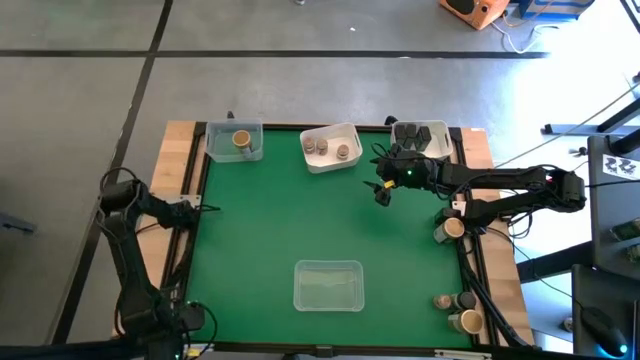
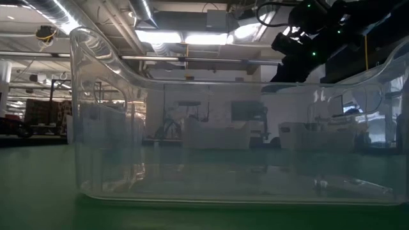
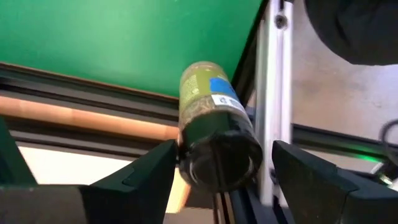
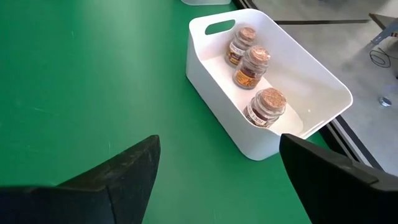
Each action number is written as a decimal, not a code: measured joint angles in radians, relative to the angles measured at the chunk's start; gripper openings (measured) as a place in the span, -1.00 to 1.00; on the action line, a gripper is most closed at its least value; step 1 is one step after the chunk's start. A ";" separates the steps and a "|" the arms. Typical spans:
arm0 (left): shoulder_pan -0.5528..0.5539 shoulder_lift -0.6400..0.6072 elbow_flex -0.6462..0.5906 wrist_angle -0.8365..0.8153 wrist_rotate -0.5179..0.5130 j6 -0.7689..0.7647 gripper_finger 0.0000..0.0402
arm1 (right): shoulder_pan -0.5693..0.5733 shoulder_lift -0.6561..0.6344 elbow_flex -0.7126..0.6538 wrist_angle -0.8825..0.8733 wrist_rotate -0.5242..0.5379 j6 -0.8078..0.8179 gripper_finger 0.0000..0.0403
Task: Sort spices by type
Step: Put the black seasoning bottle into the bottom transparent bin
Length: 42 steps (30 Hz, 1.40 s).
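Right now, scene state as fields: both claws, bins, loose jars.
left claw: at the table's left edge, part open around a black-lidded jar of green spice
right claw: open, empty, above the green mat near the white bin
white plastic bin: three cork-topped jars, upright
clear bin, far left: one tan-topped jar
clear bin, near edge: looks empty
loose jars: several at the right edge
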 joint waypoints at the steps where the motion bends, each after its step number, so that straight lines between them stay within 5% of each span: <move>1: -0.002 0.008 0.000 -0.001 -0.002 0.004 0.24 | 0.000 0.000 0.000 0.001 0.000 0.000 0.64; 16: -0.002 0.061 0.000 -0.029 0.036 0.007 0.23 | 0.000 0.000 0.000 0.005 0.000 0.000 0.64; 24: 0.006 0.061 0.000 -0.027 0.047 -0.009 -0.07 | 0.000 0.000 0.000 0.007 0.000 0.000 0.64; 28: 0.019 0.061 0.000 -0.028 0.056 -0.015 -0.07 | 0.000 0.000 0.000 0.007 0.001 0.000 0.64; 42: 0.189 0.029 0.007 -0.135 0.112 0.001 -0.07 | 0.000 0.000 0.000 -0.003 -0.010 0.024 0.64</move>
